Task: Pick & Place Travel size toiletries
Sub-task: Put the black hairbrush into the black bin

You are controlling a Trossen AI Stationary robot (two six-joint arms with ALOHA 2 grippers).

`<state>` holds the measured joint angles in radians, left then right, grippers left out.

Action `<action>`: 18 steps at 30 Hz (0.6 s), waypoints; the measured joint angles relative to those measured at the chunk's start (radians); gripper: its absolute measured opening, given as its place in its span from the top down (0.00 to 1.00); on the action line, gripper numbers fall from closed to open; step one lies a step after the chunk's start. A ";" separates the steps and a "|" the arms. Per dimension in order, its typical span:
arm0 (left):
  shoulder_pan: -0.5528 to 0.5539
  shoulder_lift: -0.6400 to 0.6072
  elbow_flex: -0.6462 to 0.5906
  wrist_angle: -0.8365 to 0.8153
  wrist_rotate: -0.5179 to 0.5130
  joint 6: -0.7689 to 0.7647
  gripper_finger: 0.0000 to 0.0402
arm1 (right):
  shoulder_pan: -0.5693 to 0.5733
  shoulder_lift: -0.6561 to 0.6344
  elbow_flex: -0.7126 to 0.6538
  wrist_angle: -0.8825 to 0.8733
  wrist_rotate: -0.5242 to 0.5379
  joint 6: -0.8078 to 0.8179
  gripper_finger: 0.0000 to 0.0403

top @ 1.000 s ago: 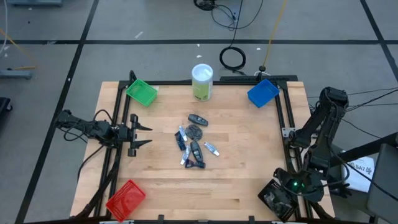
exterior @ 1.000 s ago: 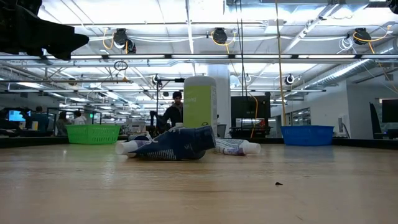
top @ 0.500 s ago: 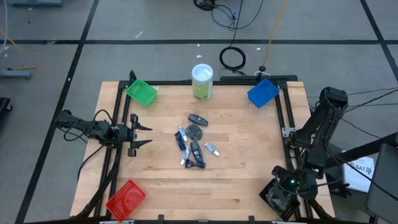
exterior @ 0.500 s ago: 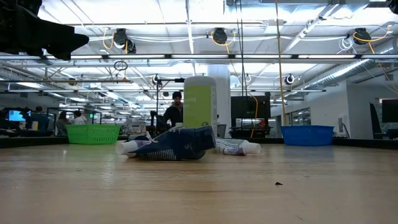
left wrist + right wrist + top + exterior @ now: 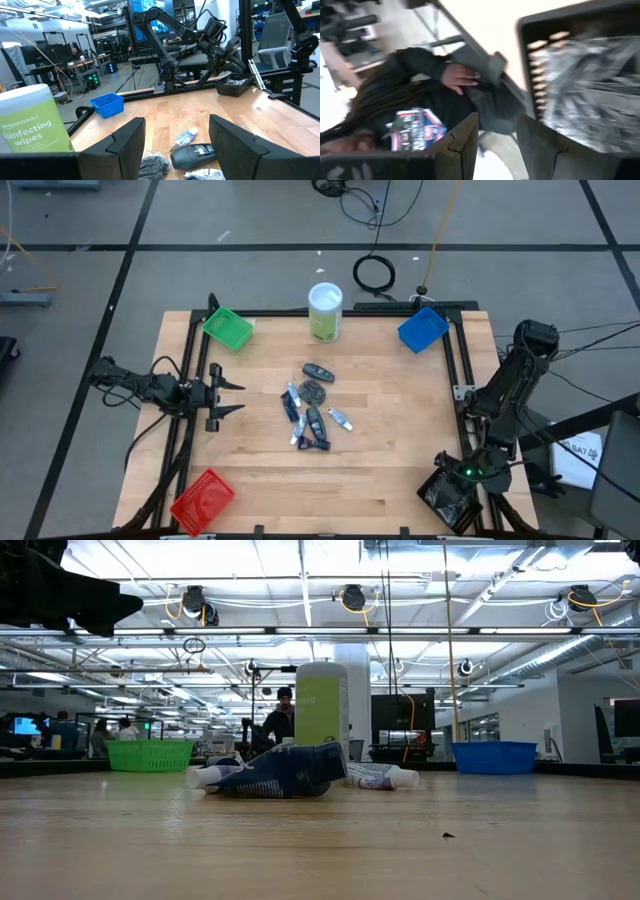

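Observation:
The travel size toiletries [image 5: 313, 408] lie in a loose pile at the table's middle: blue-and-white tubes [image 5: 293, 402], a dark oblong bottle [image 5: 318, 371] and a dark grey mesh bath pouf [image 5: 316, 390]. My left gripper [image 5: 232, 396] stands open at the table's left side and points level at the pile, well short of it. In its wrist view the bottle [image 5: 192, 156] and a tube [image 5: 184, 137] show between its fingers, farther off. My right gripper [image 5: 497, 137] is open with nothing between its fingers. It hangs over a black bin [image 5: 445, 500] at the table's near right corner.
The black bin holds silvery sachets [image 5: 590, 90]. A white-and-green wipes canister [image 5: 325, 311] stands at the far edge between a green bin [image 5: 228, 329] and a blue bin [image 5: 422, 329]. A red bin [image 5: 202, 500] sits at the near left corner. A person [image 5: 420, 100] sits beyond the table's right edge.
My right arm has sunk a little toward the black bin at the near right corner. The pile of toiletries has stayed as it was.

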<state>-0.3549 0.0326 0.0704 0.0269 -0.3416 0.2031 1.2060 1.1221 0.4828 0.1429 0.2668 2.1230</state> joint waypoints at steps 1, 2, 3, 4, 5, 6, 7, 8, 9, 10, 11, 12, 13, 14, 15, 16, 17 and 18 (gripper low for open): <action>0.000 0.000 0.000 0.000 0.000 0.001 0.46 | 0.000 0.000 0.000 0.017 0.019 -0.012 0.70; 0.000 0.000 0.000 0.000 0.000 0.001 0.46 | -0.001 0.000 0.000 0.034 0.036 -0.026 0.70; 0.000 0.000 0.000 0.000 0.000 0.001 0.46 | -0.003 0.000 0.000 0.053 0.052 -0.039 0.70; 0.000 0.000 0.000 0.000 0.000 0.000 0.46 | -0.007 0.000 0.000 0.073 0.065 -0.049 0.70; 0.000 0.000 0.000 0.000 0.000 0.000 0.46 | -0.010 0.000 0.000 0.093 0.079 -0.068 0.70; 0.000 0.000 0.000 0.000 0.000 0.000 0.46 | -0.016 0.000 0.000 0.111 0.094 -0.093 0.70; 0.000 0.000 0.000 0.000 0.000 0.001 0.46 | -0.023 0.000 0.000 0.127 0.108 -0.126 0.69; 0.000 0.000 0.000 0.000 0.000 0.001 0.46 | -0.029 0.000 0.000 0.145 0.127 -0.163 0.69; 0.000 0.000 0.000 0.000 0.000 0.001 0.46 | -0.040 0.000 0.000 0.159 0.134 -0.197 0.69; 0.000 0.000 0.000 0.000 0.000 0.000 0.46 | -0.048 0.000 0.000 0.175 0.147 -0.232 0.69; 0.000 0.000 0.000 0.000 0.000 0.000 0.46 | -0.055 0.000 0.000 0.191 0.152 -0.267 0.70; 0.000 0.000 0.000 0.000 0.000 0.001 0.46 | -0.064 0.000 0.000 0.209 0.152 -0.300 0.70; 0.000 0.000 0.000 0.000 0.000 0.001 0.46 | -0.074 0.000 0.000 0.228 0.153 -0.334 0.70; 0.000 0.000 0.000 0.000 0.000 0.001 0.46 | -0.085 0.000 0.000 0.244 0.152 -0.372 0.70; 0.000 0.000 0.000 0.000 0.000 0.000 0.46 | -0.098 0.000 0.000 0.260 0.152 -0.413 0.70; 0.000 0.000 0.000 0.000 0.000 0.000 0.46 | -0.114 0.000 0.000 0.277 0.153 -0.458 0.70; 0.000 0.000 0.000 0.000 0.000 0.001 0.46 | -0.132 0.000 0.000 0.296 0.155 -0.504 0.70; 0.000 0.000 0.000 0.000 0.000 0.001 0.46 | -0.151 0.000 0.000 0.317 0.156 -0.554 0.69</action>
<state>-0.3549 0.0326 0.0704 0.0265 -0.3420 0.2043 1.0552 1.1221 0.4828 0.4596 0.4225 1.5692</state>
